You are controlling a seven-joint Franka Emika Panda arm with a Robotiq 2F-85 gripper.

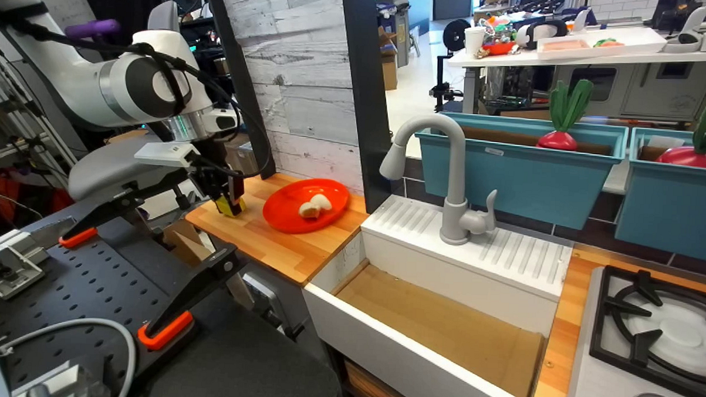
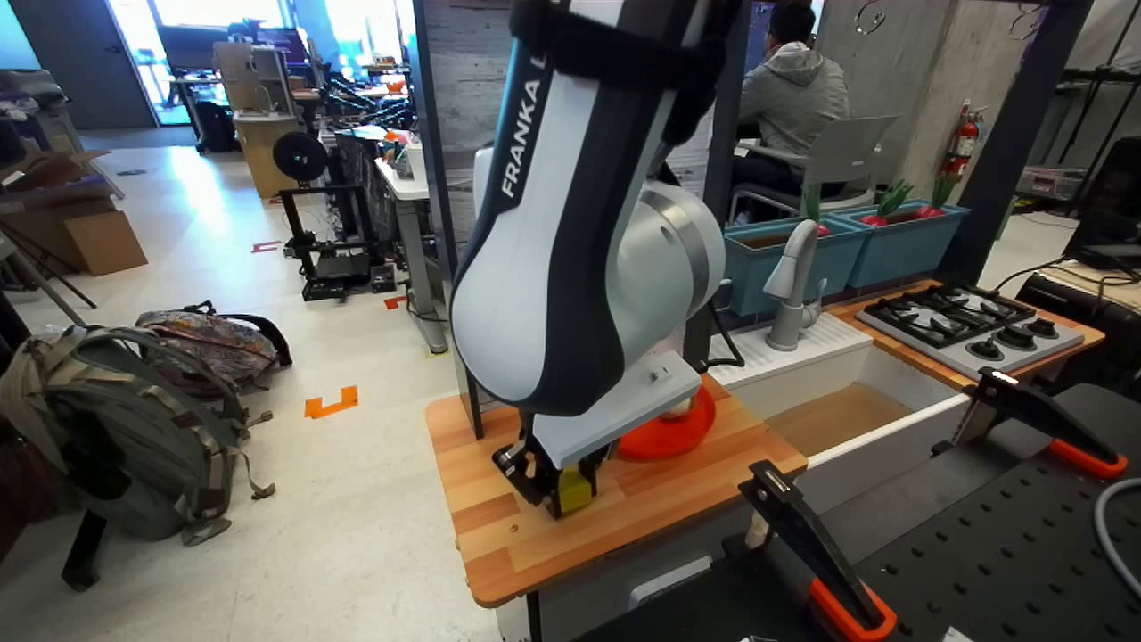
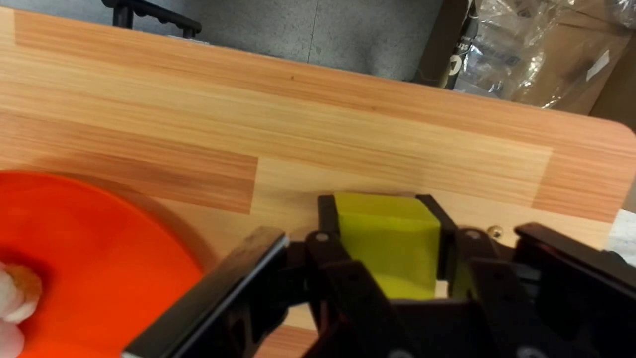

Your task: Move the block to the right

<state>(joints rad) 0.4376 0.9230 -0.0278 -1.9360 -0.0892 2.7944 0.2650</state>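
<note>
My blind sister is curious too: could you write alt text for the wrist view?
A black gripper clasps a yellow block from both sides, with a wooden counter beneath. At left, cut off by the frame, a red plate bears pale lumps. Grey floor shows beyond the counter.

Lab: robot [image 1: 115, 91], perforated bench [image 1: 106, 287] near, 3D printer [image 2: 341, 266] far. Part laid out as kitchen: sink [image 1: 377, 346], faucet [image 1: 457, 167], hob [image 1: 656, 341].
</note>
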